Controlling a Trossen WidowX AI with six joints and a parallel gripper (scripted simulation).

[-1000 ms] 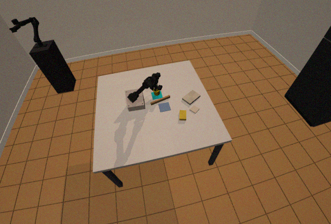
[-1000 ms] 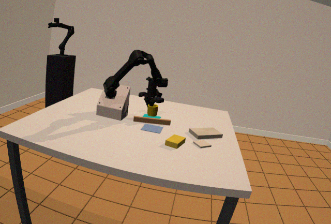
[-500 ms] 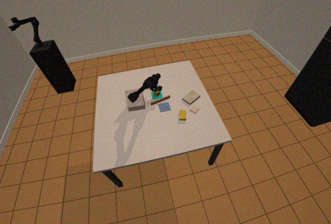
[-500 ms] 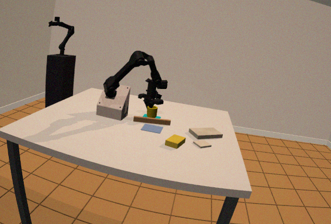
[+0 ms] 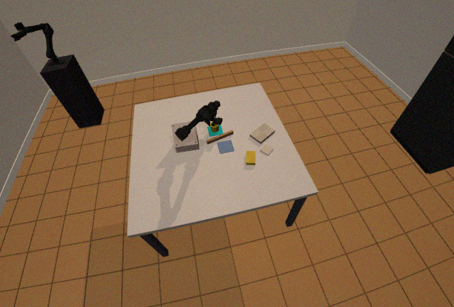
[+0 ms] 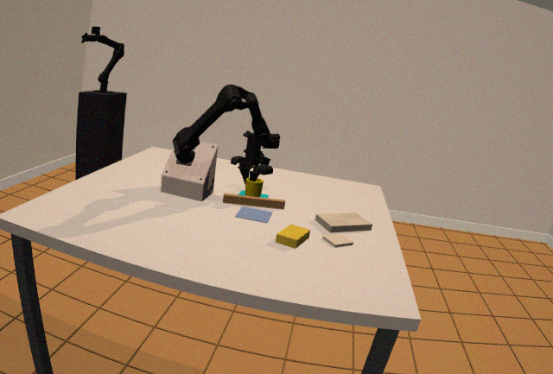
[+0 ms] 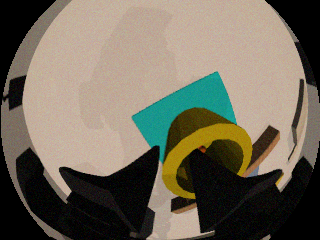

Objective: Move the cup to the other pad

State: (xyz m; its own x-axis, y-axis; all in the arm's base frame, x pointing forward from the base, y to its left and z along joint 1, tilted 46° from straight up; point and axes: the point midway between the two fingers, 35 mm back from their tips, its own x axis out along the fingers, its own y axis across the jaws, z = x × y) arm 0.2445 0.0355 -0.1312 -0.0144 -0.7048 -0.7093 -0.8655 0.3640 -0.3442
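Note:
The yellow cup [image 5: 214, 128] [image 6: 254, 188] [image 7: 192, 120] stands upright on the teal pad [image 5: 210, 132] [image 6: 265, 195] [image 7: 175, 102]. A small orange-red marble [image 7: 202, 149] shows inside; the rest of the contents are hidden. My gripper [image 6: 249, 180] [image 7: 175, 151] is partly open at the cup's rim. One finger is inside the cup and the other is outside, with the wall between them and a gap at the outer finger. The blue pad [image 5: 225, 146] [image 6: 254, 214] lies bare across the wooden bar.
The wooden bar [image 5: 220, 137] [image 6: 254, 201] [image 7: 267, 142] lies between the pads. A yellow block [image 5: 250, 157] [image 6: 292, 235], a large slab [image 5: 262, 132] [image 6: 344, 221] and a small slab [image 5: 267, 149] [image 6: 338, 239] lie to the right. The arm's box base [image 5: 187, 144] [image 6: 185, 186] is left.

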